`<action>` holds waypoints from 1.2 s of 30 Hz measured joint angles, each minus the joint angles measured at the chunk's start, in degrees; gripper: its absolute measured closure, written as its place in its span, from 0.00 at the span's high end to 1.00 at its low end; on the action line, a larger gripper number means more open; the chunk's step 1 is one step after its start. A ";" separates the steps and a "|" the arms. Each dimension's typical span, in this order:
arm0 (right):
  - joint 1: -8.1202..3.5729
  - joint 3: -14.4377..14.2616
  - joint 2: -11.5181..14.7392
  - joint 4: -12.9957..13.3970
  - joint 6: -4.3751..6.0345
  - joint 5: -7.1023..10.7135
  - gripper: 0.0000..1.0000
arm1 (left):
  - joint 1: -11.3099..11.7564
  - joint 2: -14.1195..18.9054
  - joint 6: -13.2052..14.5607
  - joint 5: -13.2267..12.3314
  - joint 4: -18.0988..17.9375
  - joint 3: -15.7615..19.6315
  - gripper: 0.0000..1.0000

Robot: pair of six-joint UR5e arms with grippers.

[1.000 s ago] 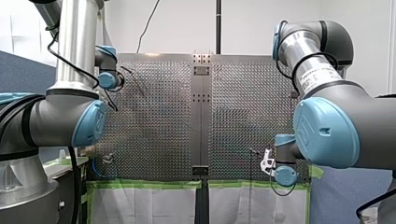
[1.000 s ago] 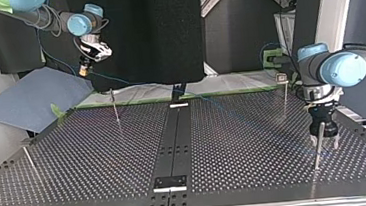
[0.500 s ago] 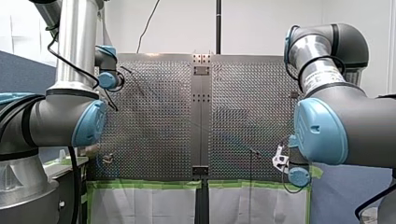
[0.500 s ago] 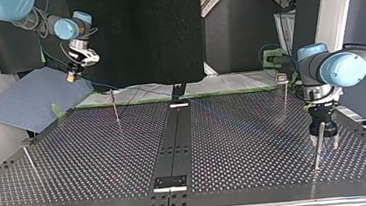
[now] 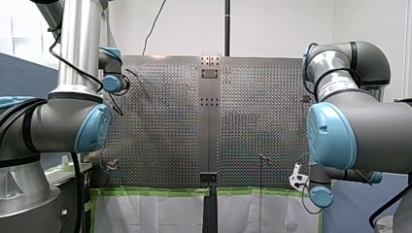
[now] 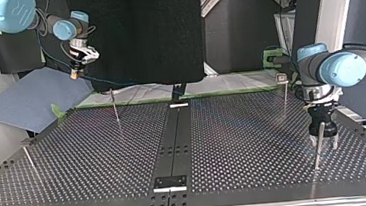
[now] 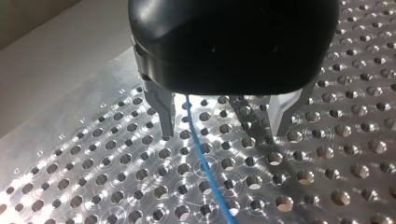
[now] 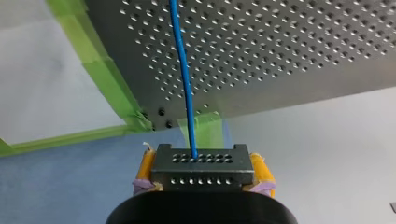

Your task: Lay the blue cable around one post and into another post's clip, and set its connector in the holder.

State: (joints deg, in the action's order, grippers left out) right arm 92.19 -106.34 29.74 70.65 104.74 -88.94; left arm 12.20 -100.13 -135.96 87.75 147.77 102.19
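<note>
A perforated metal bench (image 5: 160, 121) fills the middle of the front view, split down its centre by a dark strip (image 5: 210, 121) and edged along its near side with green tape (image 5: 150, 192), below which hangs white sheeting (image 5: 145, 213). Beyond its far edge a black pole (image 5: 227, 26) and a thin black wire (image 5: 154, 26) rise against a white wall (image 5: 194, 24). In the top view a blue-grey board (image 6: 30, 96) lies tilted just off the bench's left corner, and a large black panel (image 6: 134, 32) stands behind the bench.
</note>
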 joint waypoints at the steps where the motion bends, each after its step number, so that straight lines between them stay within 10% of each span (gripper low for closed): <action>1: 0.00 0.00 -0.17 0.03 -0.02 0.26 0.17 | 0.00 0.00 0.00 0.00 0.00 0.00 1.00; 16: -0.08 1.02 -0.65 0.38 -0.87 0.86 0.17 | 0.00 0.00 -0.09 0.00 0.03 0.00 1.00; 36: 0.63 1.52 1.04 -0.64 -7.22 6.09 0.17 | -0.83 0.00 0.30 0.22 0.21 0.00 1.00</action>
State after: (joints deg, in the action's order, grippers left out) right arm 92.82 -104.82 30.78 70.01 97.52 -82.85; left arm 11.37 -100.13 -135.66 87.98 147.98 102.20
